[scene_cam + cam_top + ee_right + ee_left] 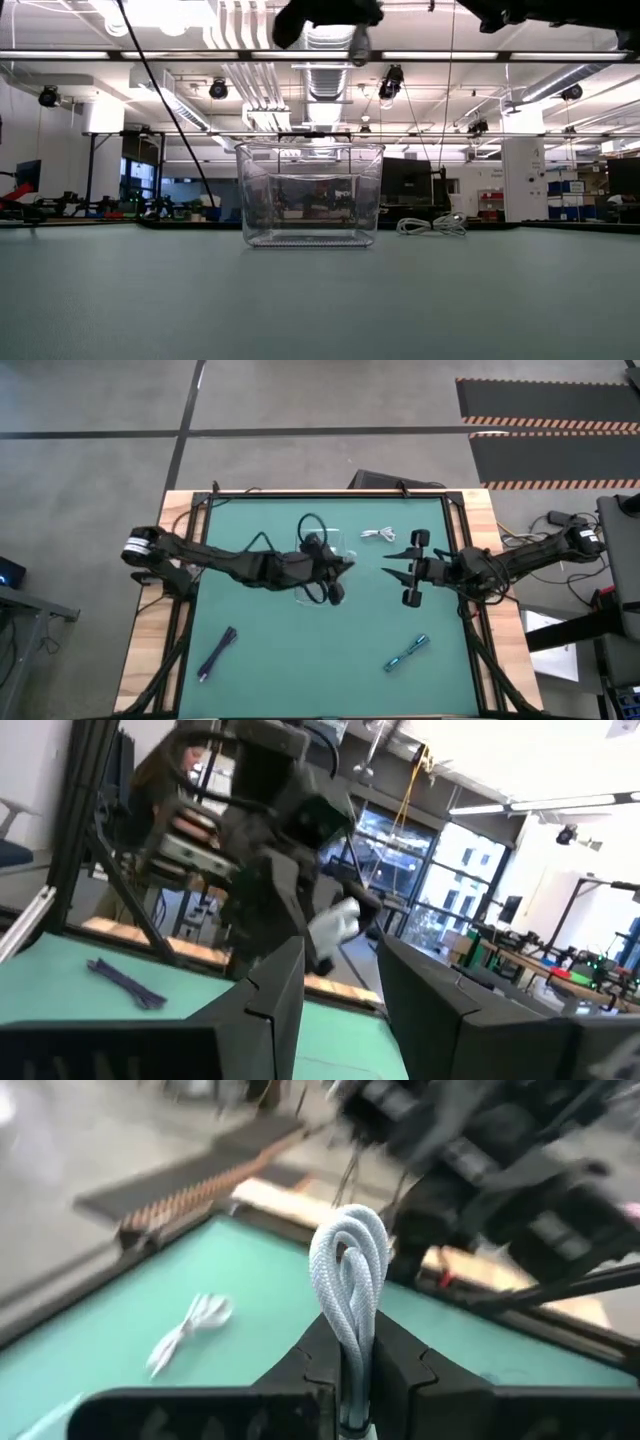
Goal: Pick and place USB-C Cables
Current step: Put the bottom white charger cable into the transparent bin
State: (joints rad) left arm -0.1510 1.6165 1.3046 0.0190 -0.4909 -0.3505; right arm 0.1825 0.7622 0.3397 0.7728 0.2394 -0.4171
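My left gripper (352,1350) is shut on a white-silver USB-C cable bundle (350,1265) and hovers over the clear tray (348,540), which stands mid-table (270,200). My right gripper (395,565) is open and empty, just right of the tray, its fingers pointing at the left gripper (340,960). A second white cable (378,535) lies on the mat by the tray's far right corner (432,226). The dark purple cable (217,652) lies near left and the teal cable (407,651) near right. My left gripper pinches the white cable bundle between its two fingers (310,1360), across its several strands. The looped end (352,1240) sticks out past the fingertips. The bundle is lifted clear above the tray, and an end of it shows below the gripper in the low view (360,45).
Black arm wires loop over the tray's far and near sides (312,525). Open green mat lies between the purple and teal cables along the near edge. The table has a raised black frame and wooden border (180,660). A person shows in the room behind the left arm (190,780).
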